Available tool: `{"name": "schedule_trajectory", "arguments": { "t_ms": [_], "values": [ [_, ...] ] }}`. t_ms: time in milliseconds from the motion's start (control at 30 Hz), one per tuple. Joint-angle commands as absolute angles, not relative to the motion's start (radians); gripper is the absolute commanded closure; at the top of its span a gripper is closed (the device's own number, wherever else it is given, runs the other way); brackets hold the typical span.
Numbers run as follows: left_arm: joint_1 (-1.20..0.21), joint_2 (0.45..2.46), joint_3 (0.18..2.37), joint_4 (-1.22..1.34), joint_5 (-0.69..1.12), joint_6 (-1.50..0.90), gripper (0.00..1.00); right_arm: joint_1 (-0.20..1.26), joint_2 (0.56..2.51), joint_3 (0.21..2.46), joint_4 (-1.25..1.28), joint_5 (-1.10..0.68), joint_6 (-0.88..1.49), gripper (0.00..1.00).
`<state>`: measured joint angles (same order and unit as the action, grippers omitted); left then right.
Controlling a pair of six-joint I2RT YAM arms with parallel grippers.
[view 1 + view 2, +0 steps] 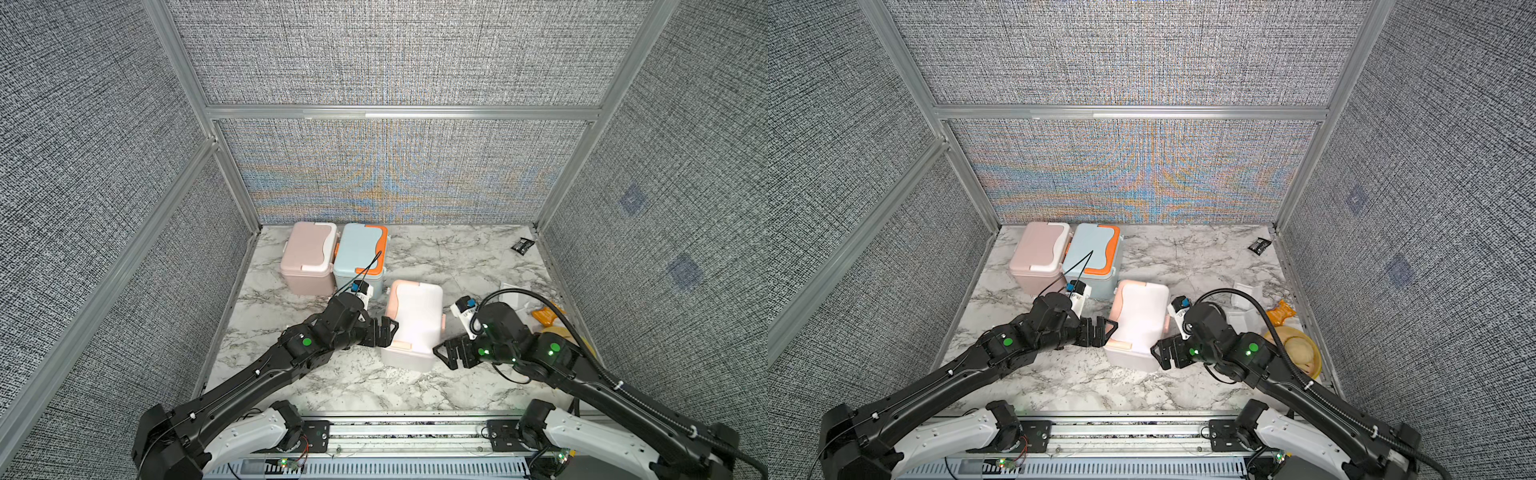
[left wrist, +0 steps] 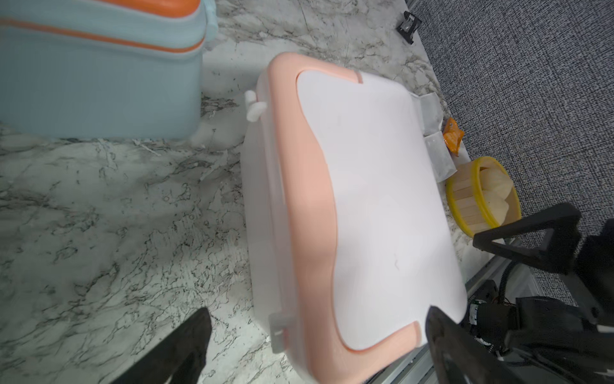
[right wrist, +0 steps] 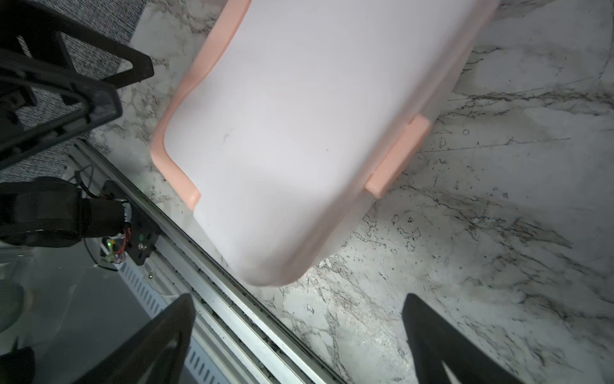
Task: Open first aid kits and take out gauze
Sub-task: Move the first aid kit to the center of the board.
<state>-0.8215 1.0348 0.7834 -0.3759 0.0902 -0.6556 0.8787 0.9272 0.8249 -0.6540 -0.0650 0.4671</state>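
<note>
The white and peach first aid kit [image 1: 411, 320] [image 1: 1138, 320] stands mid-table with its lid down. My left gripper [image 1: 390, 328] [image 2: 317, 312] is open at its left side, with the near lid corner between the wide jaws. My right gripper [image 1: 444, 357] [image 3: 298, 298] is open by the kit's near right corner, with only bare marble between its fingers. The pink kit [image 1: 307, 257] and the blue and orange kit [image 1: 359, 253] stand shut at the back left. Two wrapped gauze pads [image 1: 1246, 291] [image 2: 438, 156] lie right of the white kit, partly hidden by my right arm.
A small black packet [image 1: 521, 244] lies at the back right corner. An orange packet [image 1: 546, 316] and a yellow bowl [image 1: 1296, 353] sit by the right wall. Fabric walls close in three sides, and a metal rail [image 3: 212, 252] runs along the front edge.
</note>
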Motion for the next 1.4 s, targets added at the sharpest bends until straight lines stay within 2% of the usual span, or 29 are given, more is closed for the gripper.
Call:
{"name": "schedule_trajectory", "arguments": {
  "t_ms": [0, 100, 300, 533, 767, 1100, 1367],
  "values": [
    [-0.806, 1.076, 0.775, -0.276, 0.176, -0.664, 0.01, 0.98, 1.026, 0.875, -0.707, 0.173, 0.453, 0.01],
    [-0.8, 1.133, 0.781, -0.221, 0.213, -0.673, 0.01, 1.042, 1.133, 0.917, -0.73, 0.26, 0.474, 0.01],
    [-0.799, 1.272, 0.855, -0.163, 0.288, -0.708, 0.01, 1.005, 1.245, 0.953, -0.773, 0.351, 0.561, 0.01],
    [-0.801, 1.475, 1.016, -0.131, 0.347, -0.691, 0.0, 0.802, 1.189, 0.886, -0.705, 0.237, 0.527, 0.01],
    [-0.801, 1.72, 1.306, -0.207, 0.352, -0.622, 0.01, 0.616, 1.181, 0.865, -0.655, 0.13, 0.461, 0.01],
    [-0.772, 2.065, 1.738, -0.326, 0.34, -0.563, 0.0, 0.397, 1.307, 0.922, -0.58, -0.017, 0.389, 0.01],
    [-0.727, 2.253, 1.999, -0.373, 0.358, -0.581, 0.0, 0.252, 1.48, 1.071, -0.583, -0.095, 0.332, 0.01]
  ]
}}
